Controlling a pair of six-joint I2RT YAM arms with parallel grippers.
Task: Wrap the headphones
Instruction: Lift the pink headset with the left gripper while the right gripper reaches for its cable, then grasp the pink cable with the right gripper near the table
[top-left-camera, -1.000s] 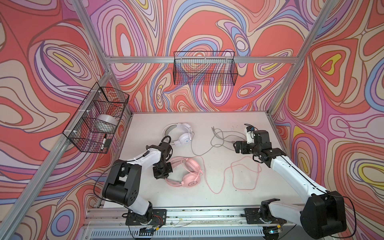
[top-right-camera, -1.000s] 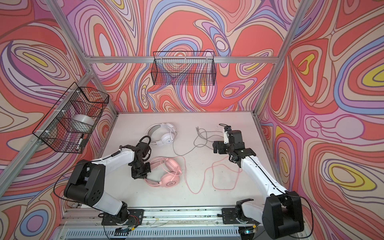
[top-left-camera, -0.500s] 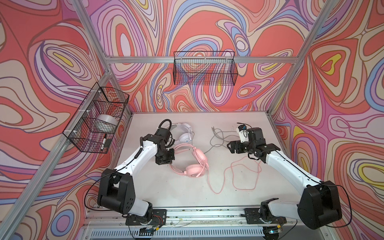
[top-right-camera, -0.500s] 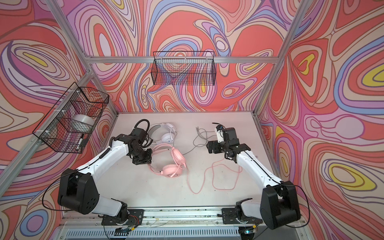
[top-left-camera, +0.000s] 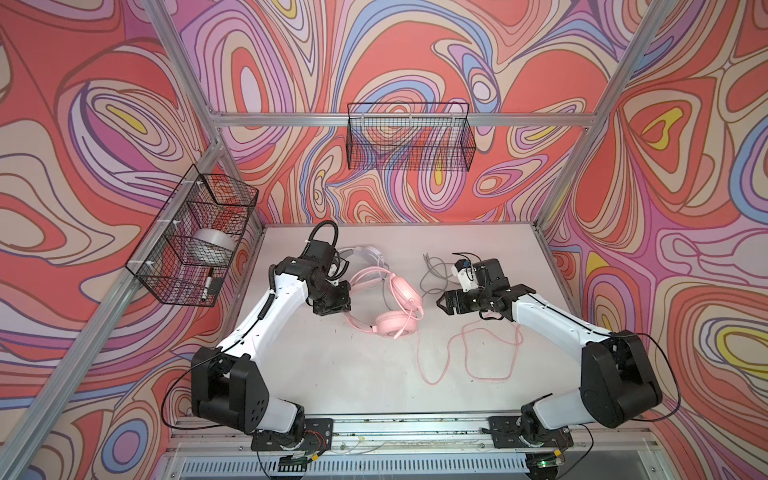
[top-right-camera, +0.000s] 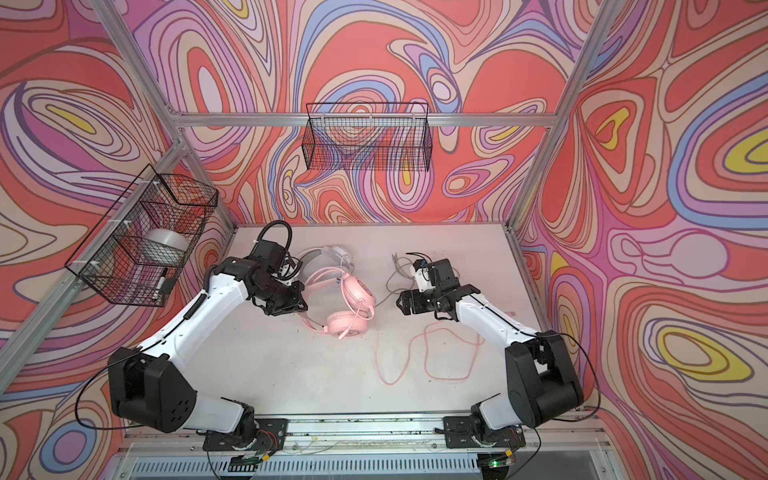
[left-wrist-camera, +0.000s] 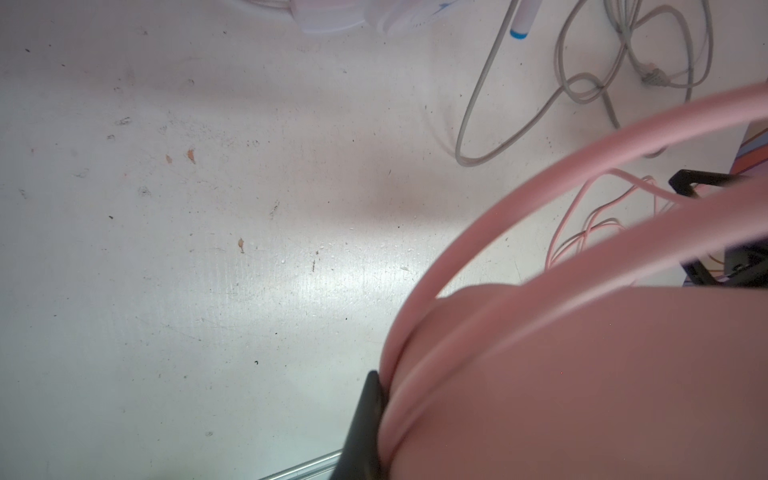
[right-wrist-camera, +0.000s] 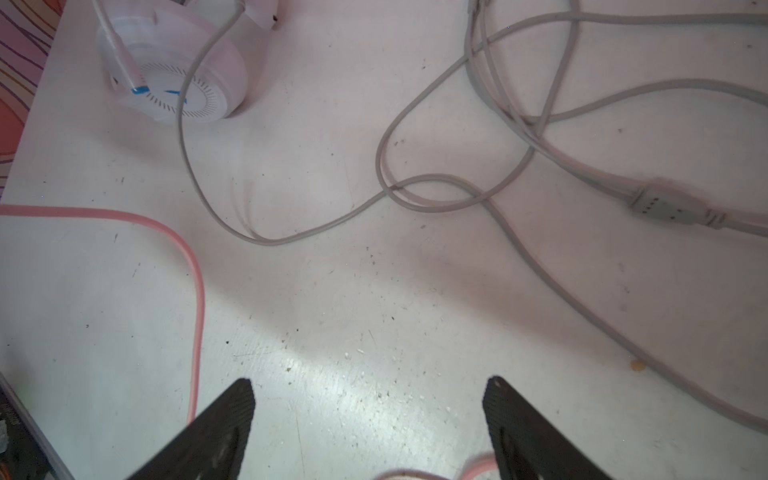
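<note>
**A:** What has the left end effector (top-left-camera: 338, 309) got?

**B:** It is clenched on the headband of the pink headset (top-left-camera: 404, 291). The ear cups hang just past its tips, toward the right end effector (top-left-camera: 444, 305). I cannot tell whether the lower cup touches anything.

**A:** And the right one?

**B:** Released, with its jaws wide apart and nothing between them, over the bare desk (top-left-camera: 353, 374). The pink cable (right-wrist-camera: 199, 291) runs beside one finger and loops on the desk on its base side. The grey cable (right-wrist-camera: 266, 240) lies tangled ahead of it and leads to the white headset (top-left-camera: 368, 253), which lies just beyond the left end effector, toward the back wall.

**A:** The surface and room?

**B:** The desk is white, scuffed and speckled. Walls of red, pink and blue swirls close it in on three sides. A wire basket (top-left-camera: 409, 137) hangs on the back wall. A second wire basket (top-left-camera: 166, 266) on the left wall holds a pale roll (top-left-camera: 212, 249) and a marker (top-left-camera: 208, 286).

**A:** The arms?

**B:** Both rise from a rail at the front edge with elbows bent and forearms angled inward. The end effectors face each other across the pink headset.
</note>
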